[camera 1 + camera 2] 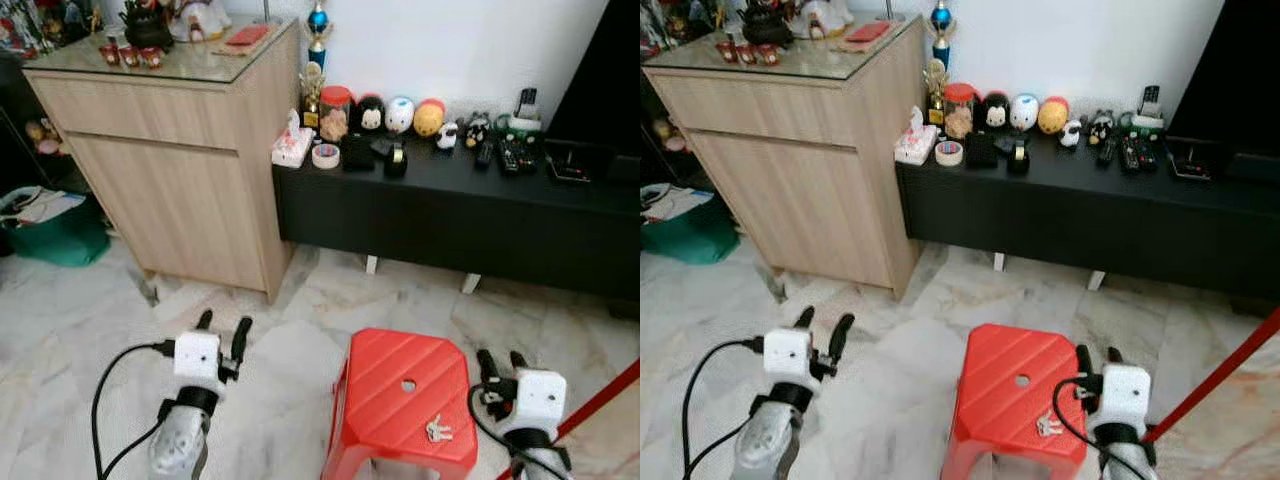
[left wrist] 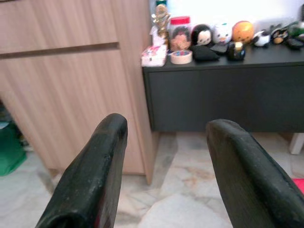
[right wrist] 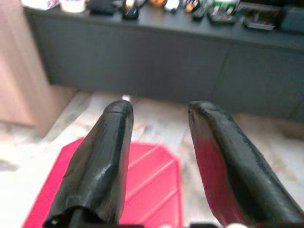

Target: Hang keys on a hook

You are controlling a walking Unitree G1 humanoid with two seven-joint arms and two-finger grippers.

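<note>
So we've got one bunch of keys [image 1: 438, 431] lying flat on one red stool [image 1: 400, 385], long axis roughly sideways. Left gripper [image 1: 222, 331] and right gripper [image 1: 501, 361] both spread, empty.

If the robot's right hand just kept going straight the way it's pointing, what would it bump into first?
Probably the front of the black TV bench. The right hand is open beside the red stool, pointing over its far corner and marble floor towards the bench. Depth is hard to judge.

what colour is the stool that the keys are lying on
The stool under the keys is bright red, clearest in the left eye view.
</note>
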